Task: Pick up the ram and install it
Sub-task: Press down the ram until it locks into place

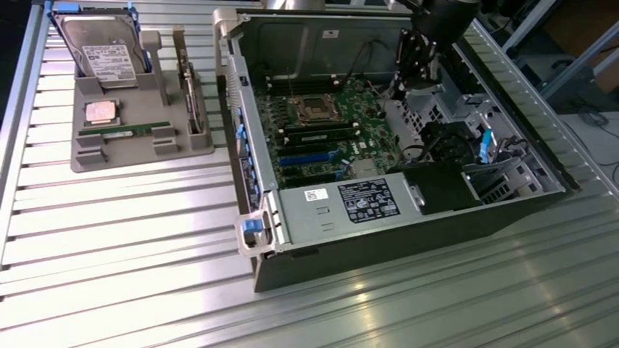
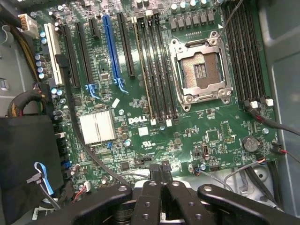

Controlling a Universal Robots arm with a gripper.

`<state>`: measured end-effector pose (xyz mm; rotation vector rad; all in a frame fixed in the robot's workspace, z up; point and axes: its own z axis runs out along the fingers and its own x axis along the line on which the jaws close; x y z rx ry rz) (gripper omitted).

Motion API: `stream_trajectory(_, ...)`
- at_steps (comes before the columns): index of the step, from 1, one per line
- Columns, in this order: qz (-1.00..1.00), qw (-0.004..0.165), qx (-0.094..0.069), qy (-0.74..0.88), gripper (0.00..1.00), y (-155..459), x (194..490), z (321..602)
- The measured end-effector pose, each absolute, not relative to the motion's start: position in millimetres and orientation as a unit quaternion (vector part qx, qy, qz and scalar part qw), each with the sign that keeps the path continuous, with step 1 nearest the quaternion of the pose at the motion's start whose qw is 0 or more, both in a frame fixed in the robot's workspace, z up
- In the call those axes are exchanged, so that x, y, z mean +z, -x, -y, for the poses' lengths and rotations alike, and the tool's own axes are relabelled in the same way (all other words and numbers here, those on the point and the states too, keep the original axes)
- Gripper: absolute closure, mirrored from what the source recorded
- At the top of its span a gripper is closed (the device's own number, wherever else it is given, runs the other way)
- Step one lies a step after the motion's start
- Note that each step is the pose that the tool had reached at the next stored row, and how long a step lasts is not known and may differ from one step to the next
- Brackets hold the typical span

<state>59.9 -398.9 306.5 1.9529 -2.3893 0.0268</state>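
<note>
Closest to the wrist camera were the black fingers [image 2: 161, 187], pressed together with nothing between them, hanging over the edge of the green motherboard [image 2: 140, 93] inside the open computer case [image 1: 290, 239]. Beyond them on the board lay the empty processor socket [image 2: 201, 70] and, beside it, the long dark memory slots [image 2: 157, 70], which ran lengthwise away from the fingers. In the exterior view the gripper [image 1: 418, 61] hung over the far part of the case, above the motherboard and just beyond the socket. The ram [image 1: 124, 133] was not in the case at all: it lay flat in the grey parts tray [image 1: 184, 145] on the bench [image 1: 145, 239], well apart from the case on the exterior view's left, with the case wall between it and the fingers. Its long axis ran across the tray's near end, roughly parallel to the memory slots as seen from outside. Just behind it in the tray sat the square silver processor [image 1: 101, 112], then the hard drive [image 1: 97, 47] standing in its holder, and the expansion card [image 1: 191, 87] stood on edge along the tray's case-side rim. From outside, the ram showed as little more than a thin green strip with a pale label, its chips too small to make out, and the arm above the gripper was cut off by the picture's edge.
</note>
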Motion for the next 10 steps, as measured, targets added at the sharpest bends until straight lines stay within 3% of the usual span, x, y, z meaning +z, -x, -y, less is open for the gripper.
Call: stream_trajectory(10, 0.793, 0.028, 0.008, -0.609, 0.89, -59.9, 306.5, 398.9)
